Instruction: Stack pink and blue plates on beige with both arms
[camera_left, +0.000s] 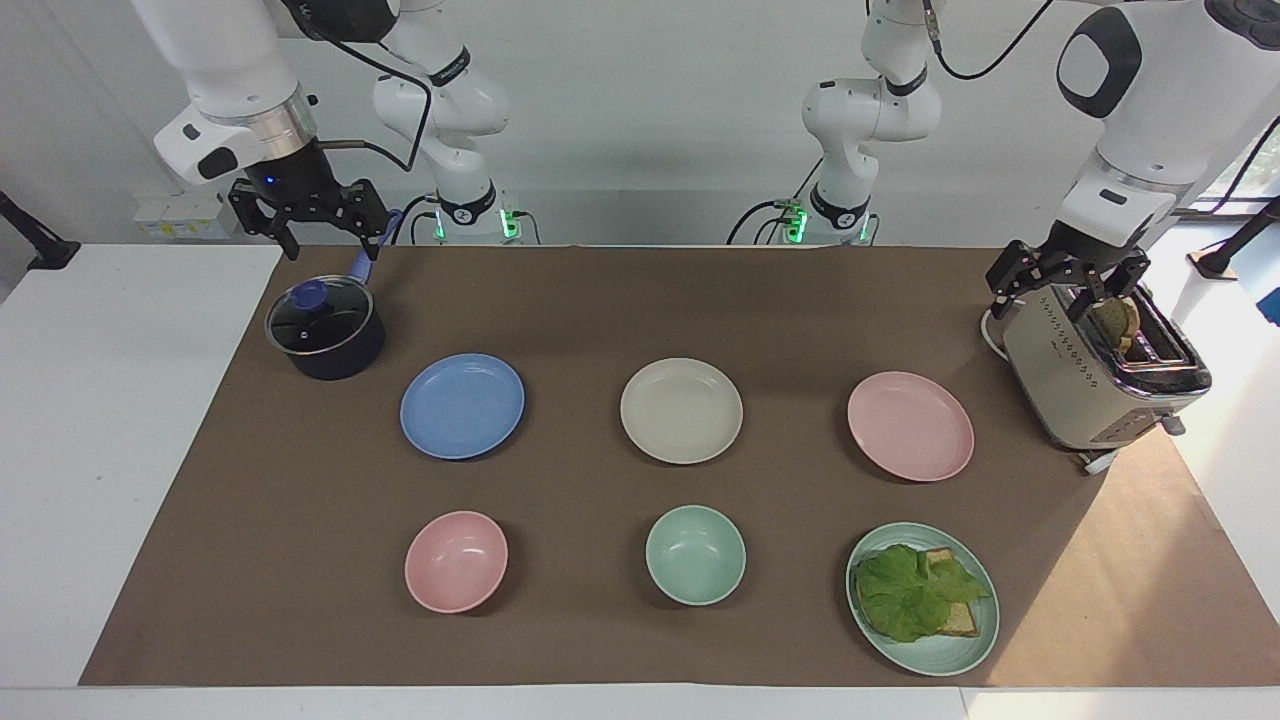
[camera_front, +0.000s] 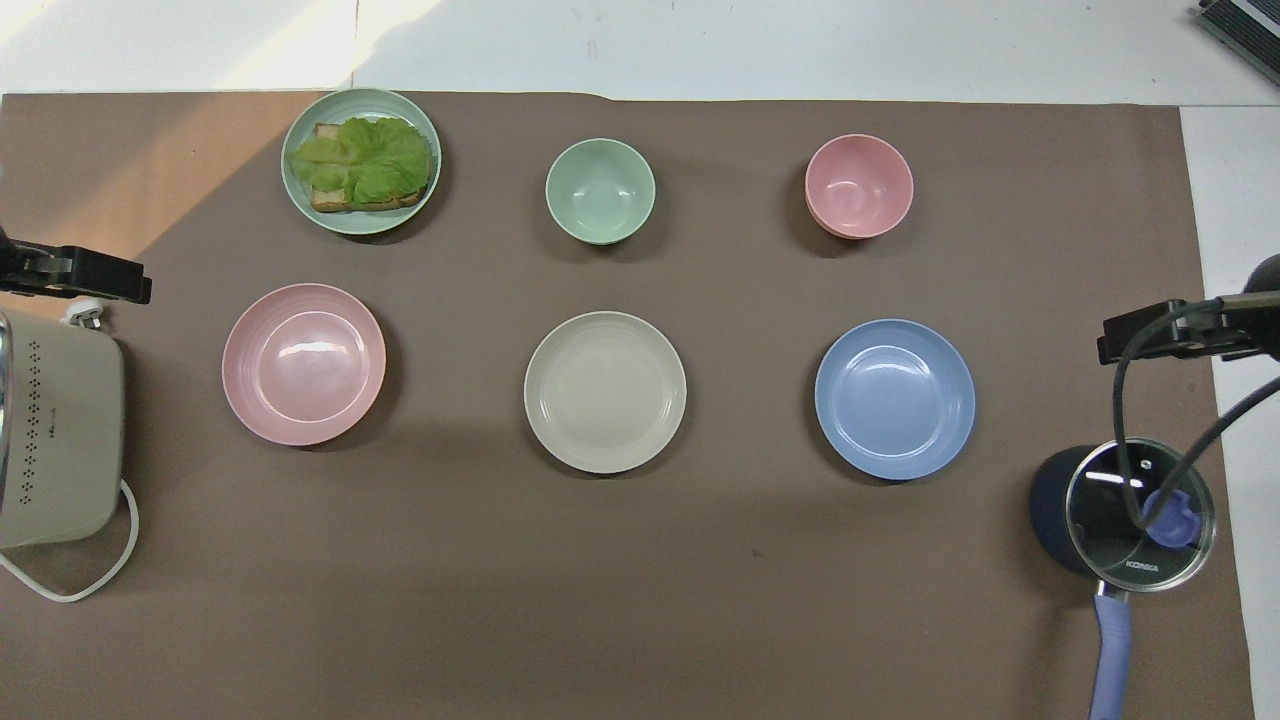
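Observation:
Three equal plates lie in a row on the brown mat. The beige plate (camera_left: 681, 410) (camera_front: 605, 391) is in the middle. The blue plate (camera_left: 462, 405) (camera_front: 895, 398) lies toward the right arm's end and the pink plate (camera_left: 910, 425) (camera_front: 303, 363) toward the left arm's end. All three are bare and apart from each other. My right gripper (camera_left: 332, 245) (camera_front: 1170, 335) hangs open near the pot, holding nothing. My left gripper (camera_left: 1045, 295) (camera_front: 75, 275) hangs open over the toaster, also holding nothing.
Farther from the robots stand a pink bowl (camera_left: 456, 560) (camera_front: 858, 186), a mint-green bowl (camera_left: 695, 554) (camera_front: 600, 190) and a green plate (camera_left: 930, 662) (camera_front: 365, 225) with bread and lettuce. A lidded dark pot (camera_left: 325, 330) (camera_front: 1120, 510) and a toaster (camera_left: 1090, 390) (camera_front: 55, 440) flank the row.

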